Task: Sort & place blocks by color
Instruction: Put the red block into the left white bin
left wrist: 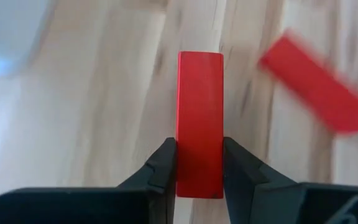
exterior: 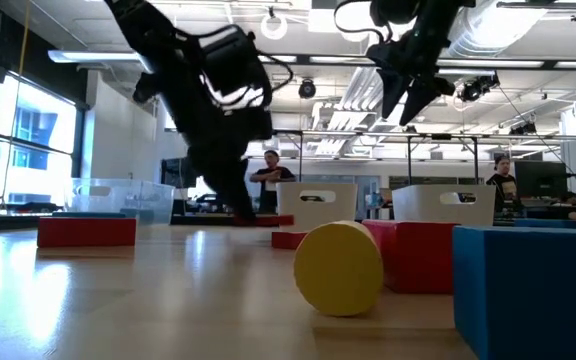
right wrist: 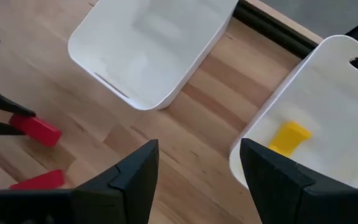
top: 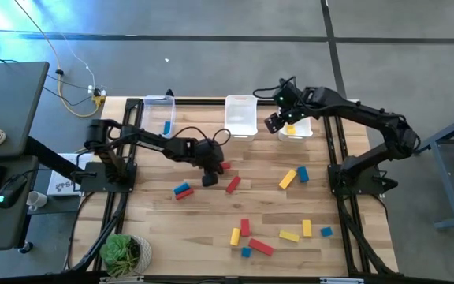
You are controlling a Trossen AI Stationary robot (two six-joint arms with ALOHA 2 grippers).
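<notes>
Red, yellow and blue blocks lie scattered on the wooden table (top: 211,213). My left gripper (top: 216,169) is at mid-table, shut on a red bar (left wrist: 199,112). A second red bar (top: 232,184) lies just beside it. Three bins stand at the far edge. The left bin (top: 158,110) holds a blue block (top: 166,127), the middle bin (top: 240,114) shows nothing inside, and the right bin (right wrist: 328,93) holds a yellow block (right wrist: 289,137). My right gripper (right wrist: 197,155) hangs open and empty above the gap between the middle and right bins. My left gripper pinches the red bar's two long sides (left wrist: 199,177) between its two fingers, at one end of the bar. The fingers slant down from the table's left and lie along the bar, which sticks out ahead of them. Whether it is clear of the table, I cannot tell.
A blue and red pair (top: 182,190) lies left of centre, a yellow bar (top: 288,179) and a blue cube (top: 303,173) right of centre. Several more blocks (top: 261,247) lie near the front edge. A potted plant (top: 124,252) stands at the front left corner.
</notes>
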